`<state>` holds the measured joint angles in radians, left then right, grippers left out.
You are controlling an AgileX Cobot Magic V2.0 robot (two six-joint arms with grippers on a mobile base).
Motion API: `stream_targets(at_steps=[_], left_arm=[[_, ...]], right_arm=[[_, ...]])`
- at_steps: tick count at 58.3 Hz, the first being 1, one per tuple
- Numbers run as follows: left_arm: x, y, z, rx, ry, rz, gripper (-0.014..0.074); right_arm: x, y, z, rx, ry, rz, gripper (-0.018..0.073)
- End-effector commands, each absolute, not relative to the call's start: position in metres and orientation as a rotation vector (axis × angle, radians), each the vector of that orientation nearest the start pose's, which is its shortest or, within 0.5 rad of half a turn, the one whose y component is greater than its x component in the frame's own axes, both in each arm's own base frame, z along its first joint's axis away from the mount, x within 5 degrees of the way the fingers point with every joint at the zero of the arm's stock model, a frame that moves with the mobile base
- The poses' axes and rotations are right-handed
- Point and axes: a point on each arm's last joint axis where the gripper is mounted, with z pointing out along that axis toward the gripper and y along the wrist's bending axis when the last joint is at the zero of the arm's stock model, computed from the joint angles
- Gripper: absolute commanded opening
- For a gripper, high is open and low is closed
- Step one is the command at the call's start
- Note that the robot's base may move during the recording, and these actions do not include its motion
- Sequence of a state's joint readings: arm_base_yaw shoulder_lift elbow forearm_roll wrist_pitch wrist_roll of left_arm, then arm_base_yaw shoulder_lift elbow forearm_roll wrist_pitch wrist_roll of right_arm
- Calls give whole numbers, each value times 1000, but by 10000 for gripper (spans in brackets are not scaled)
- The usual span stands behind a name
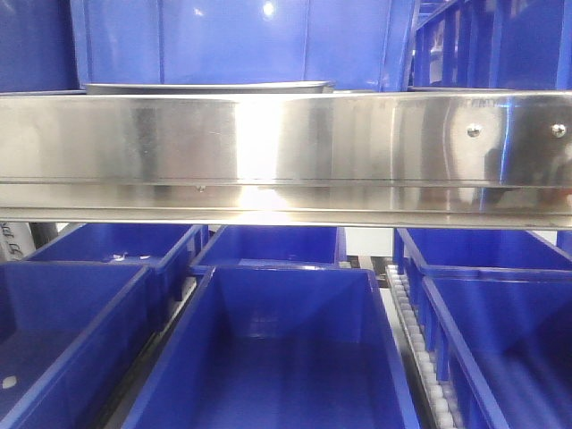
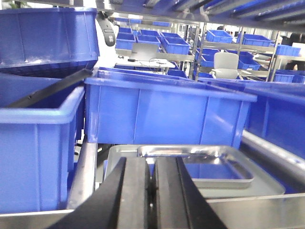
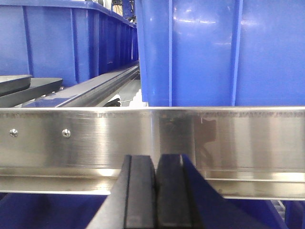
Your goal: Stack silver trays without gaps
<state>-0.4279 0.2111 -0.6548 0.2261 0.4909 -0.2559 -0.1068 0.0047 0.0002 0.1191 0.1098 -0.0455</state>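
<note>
- setting: racking of deep blue plastic bins point(image 2: 162, 112) on shelves; more bins, a desk and a chair sit blurred in the far background of the left wrist view.
- left gripper point(image 2: 151, 191): black fingers pressed together, nothing between them; bottom of frame cuts them off.
- just beyond it, two silver trays point(image 2: 209, 164): shallow, rounded corners, thin flat rim. smaller shiny one lies in the wider dull one, set toward the back right, with the lower tray's floor showing at front and left.
- right gripper point(image 3: 155, 191): fingers likewise closed, empty, facing a brushed steel rail point(image 3: 228, 138) with two screw heads.
- front view: rail hides the shelf; only a tray rim point(image 1: 206, 88) shows above it.
</note>
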Motion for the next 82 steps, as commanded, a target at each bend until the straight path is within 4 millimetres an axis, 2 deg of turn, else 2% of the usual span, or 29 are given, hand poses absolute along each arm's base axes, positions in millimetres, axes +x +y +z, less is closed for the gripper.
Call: stream_targets(at_steps=[1,13,22,32,36,54,82], left_arm=[[34,-9,353,206,1457,-306,-7],[51,-11,293,81,1485,-262,-7],[52,-8,256,42,1528,-209,-7],[55,-9,218,53,1461,-200,-7],[55,-9,218,46,1434,-212,-7],[56,-8,209,149,1522,-86,-7],[56,-8,206,134,1562,-100,-7]], right_arm=[[56,-5,204,116,1576,-32,-79],[56,-5,204,116,1576,-32,-79],[56,-5,204,116,1576,-32,-79],[56,-5,204,116,1576,-32,-79],[56,-5,204,116,1576,-32,-79],[56,-5,204,116,1576,-32,-79],[56,-5,204,116,1576,-32,-79]])
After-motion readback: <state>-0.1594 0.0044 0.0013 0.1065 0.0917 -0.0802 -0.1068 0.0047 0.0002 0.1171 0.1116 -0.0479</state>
